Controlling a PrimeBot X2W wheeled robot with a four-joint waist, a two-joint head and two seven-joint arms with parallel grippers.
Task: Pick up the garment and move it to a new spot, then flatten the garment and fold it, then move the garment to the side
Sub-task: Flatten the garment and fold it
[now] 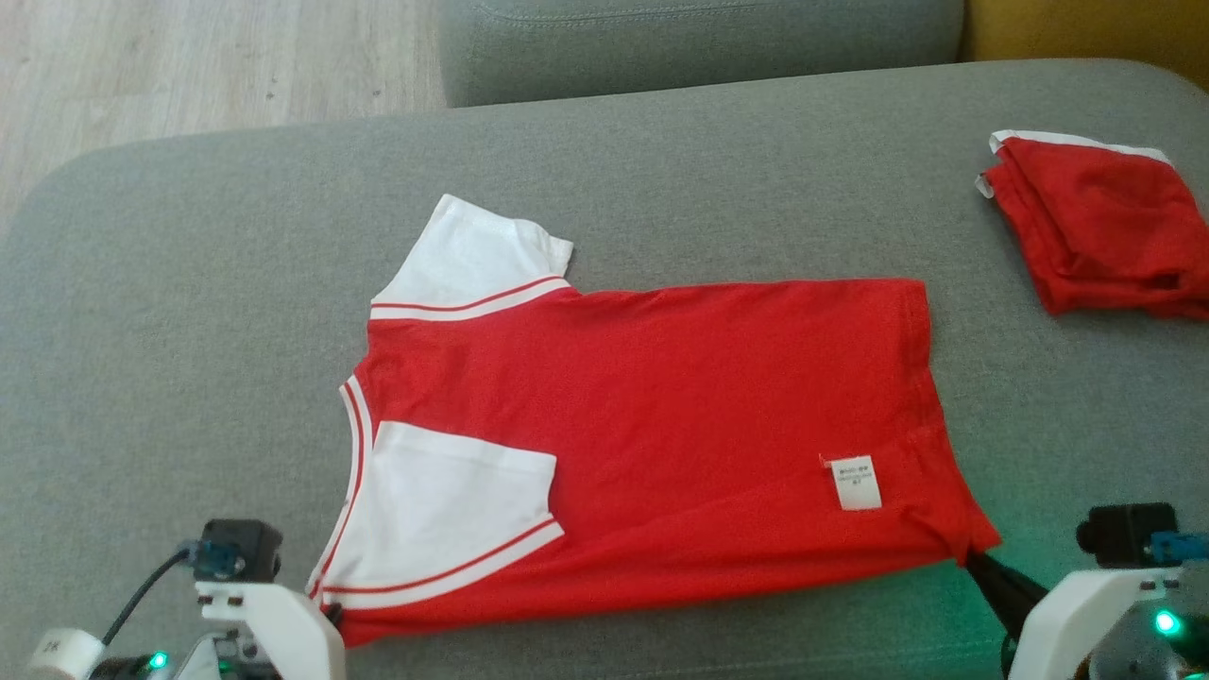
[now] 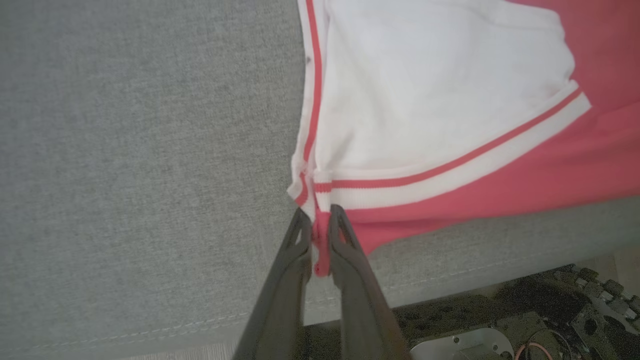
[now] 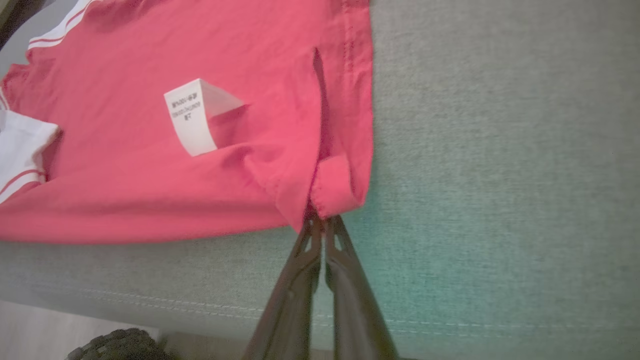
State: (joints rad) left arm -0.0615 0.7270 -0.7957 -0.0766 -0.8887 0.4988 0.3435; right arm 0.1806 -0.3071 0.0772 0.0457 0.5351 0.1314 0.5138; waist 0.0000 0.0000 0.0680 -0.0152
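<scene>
Across the middle of the head view, the garment (image 1: 652,416) lies spread flat on a grey cushion (image 1: 189,283). It is a red shirt, its neck toward the left of the frame and its hem toward the right. One white sleeve (image 1: 472,255) points to the upper left. The other white sleeve (image 1: 444,501) is folded in over the red body at the lower left. A white care label (image 1: 858,482) sits on the red cloth near the hem, at the lower right.

At the lower left corner of the shirt, the left claw (image 2: 320,225) is clenched on the garment. In the left wrist view a strip of red cloth is pinched between its two dark fingers (image 2: 350,260), just below the striped sleeve cuff. At the lower right corner, the right claw (image 3: 322,220) is likewise closed on the garment. In the right wrist view its fingertips meet on the bunched hem corner (the cloth curls into a small roll right at the tips).

A second red garment (image 1: 1096,227), folded and with a white edge, rests on the same cushion at the upper right of the head view, well apart from the shirt. Another grey cushion (image 1: 699,47) lies along the top edge, with pale wooden floor (image 1: 189,66) at the upper left.
</scene>
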